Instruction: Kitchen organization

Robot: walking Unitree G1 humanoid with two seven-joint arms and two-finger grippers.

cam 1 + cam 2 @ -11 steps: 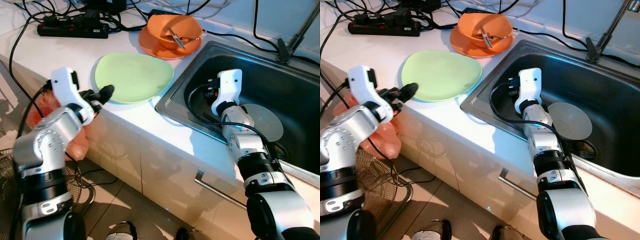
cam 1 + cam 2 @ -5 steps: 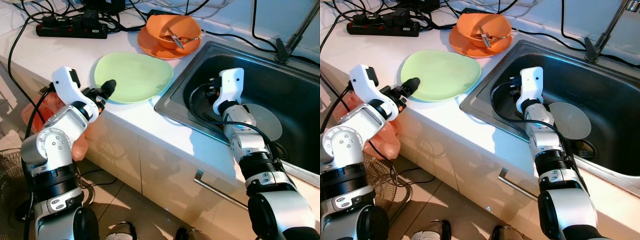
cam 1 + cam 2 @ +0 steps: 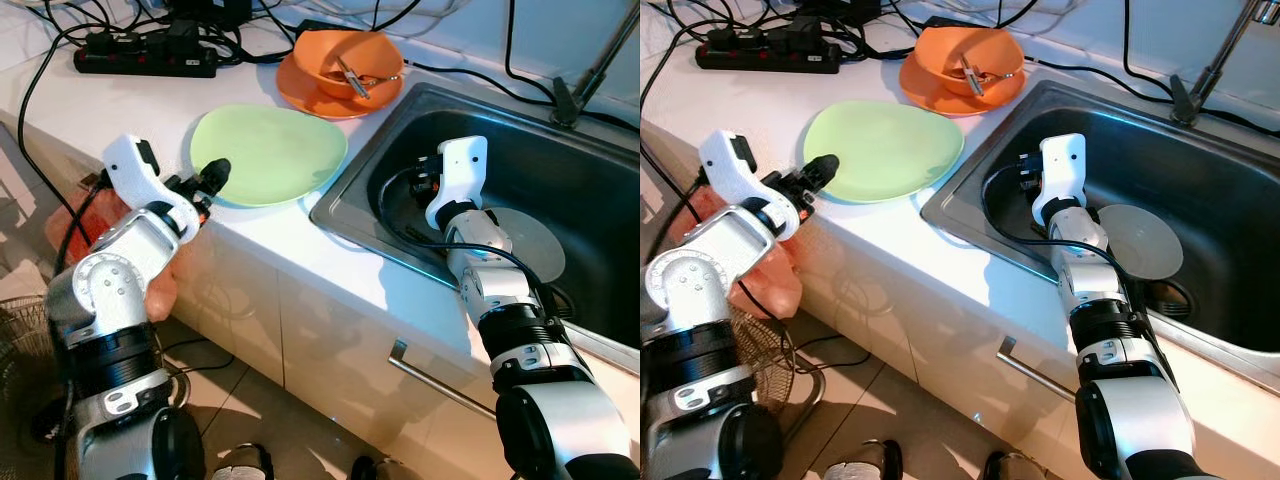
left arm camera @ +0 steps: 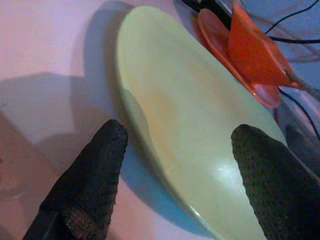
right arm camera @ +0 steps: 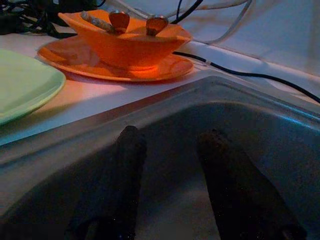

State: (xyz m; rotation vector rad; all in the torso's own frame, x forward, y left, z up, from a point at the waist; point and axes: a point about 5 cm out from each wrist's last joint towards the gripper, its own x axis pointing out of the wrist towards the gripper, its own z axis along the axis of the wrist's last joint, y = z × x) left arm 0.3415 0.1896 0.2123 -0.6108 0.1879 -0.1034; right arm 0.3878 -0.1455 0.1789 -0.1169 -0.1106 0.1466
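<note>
A pale green plate (image 3: 268, 155) lies on the white counter beside the sink (image 3: 345, 215). My left gripper (image 4: 178, 132) is open at the plate's near rim, its fingers (image 3: 215, 172) wide apart on either side of the edge. Behind the plate an orange bowl (image 3: 350, 55) with utensils in it sits on an orange plate (image 3: 300, 92). My right gripper (image 5: 172, 137) is open and holds nothing, over the sink near its left wall. A round grey disc (image 3: 530, 245) lies on the sink floor behind the right arm.
A black power strip (image 3: 145, 55) and several cables run along the back of the counter. The faucet (image 3: 590, 70) stands behind the sink. An orange bag (image 3: 95, 215) hangs below the counter's left end. A cabinet handle (image 3: 440, 385) sticks out below the sink.
My left gripper has moved slightly forward to the green plate's rim and the left arm has shifted. The right arm has stayed still over the sink.
</note>
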